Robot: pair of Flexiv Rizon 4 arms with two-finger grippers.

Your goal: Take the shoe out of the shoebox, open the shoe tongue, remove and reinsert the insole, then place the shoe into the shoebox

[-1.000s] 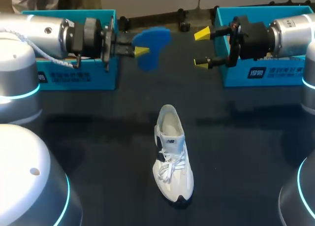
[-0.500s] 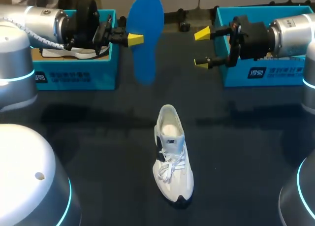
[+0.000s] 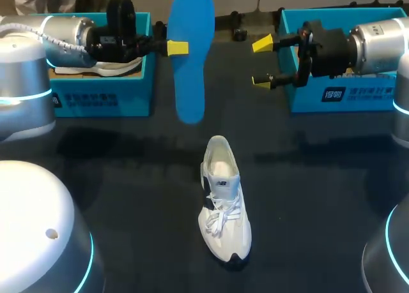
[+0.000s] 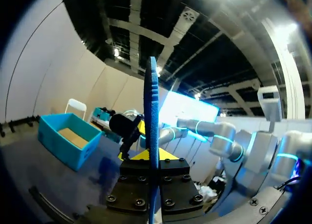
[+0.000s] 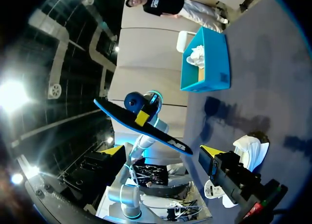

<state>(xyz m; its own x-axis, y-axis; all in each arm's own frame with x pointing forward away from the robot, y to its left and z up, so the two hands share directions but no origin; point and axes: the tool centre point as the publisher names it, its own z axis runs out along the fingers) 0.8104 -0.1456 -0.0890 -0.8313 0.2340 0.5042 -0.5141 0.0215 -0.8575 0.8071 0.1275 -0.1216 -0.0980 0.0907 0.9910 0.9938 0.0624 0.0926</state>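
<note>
My left gripper (image 3: 176, 48) is shut on a blue insole (image 3: 190, 57) and holds it in the air over the table's far middle, its long flat face toward the head view. In the left wrist view the insole (image 4: 153, 136) stands edge-on between the closed fingers. A white shoe (image 3: 223, 200) lies on the dark table, toe toward the near edge, its mouth empty. My right gripper (image 3: 262, 62) hangs open to the right of the insole, nothing between its fingers. In the right wrist view the insole (image 5: 141, 124) shows ahead of that gripper (image 5: 162, 152), the shoe (image 5: 248, 148) below.
A teal shoebox (image 3: 102, 98) at the back left holds another white shoe (image 3: 96, 66). A second teal shoebox (image 3: 339, 92) stands at the back right, behind my right arm. Dark tabletop surrounds the shoe.
My left wrist has turned, swinging the insole from a short, foreshortened shape to a long upright one. The gripper drew slightly back. Right arm and shoe have not moved.
</note>
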